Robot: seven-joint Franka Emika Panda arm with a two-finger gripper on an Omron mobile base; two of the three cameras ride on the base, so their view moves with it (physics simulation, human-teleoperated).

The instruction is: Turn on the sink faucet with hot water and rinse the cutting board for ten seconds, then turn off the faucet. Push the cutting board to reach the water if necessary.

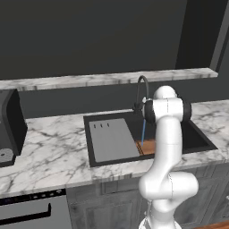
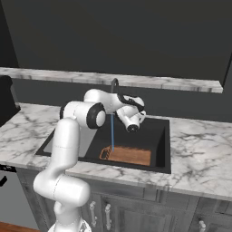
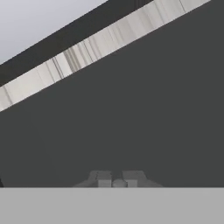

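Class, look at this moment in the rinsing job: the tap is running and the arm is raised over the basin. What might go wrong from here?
1. The water strikes only the left end of the cutting board, so the rest may go unrinsed unless it is pushed.
2. The gripper, shut and empty, hangs above the sink, pointing toward the back wall; reaching back to the sink faucet it might miss the small lever.
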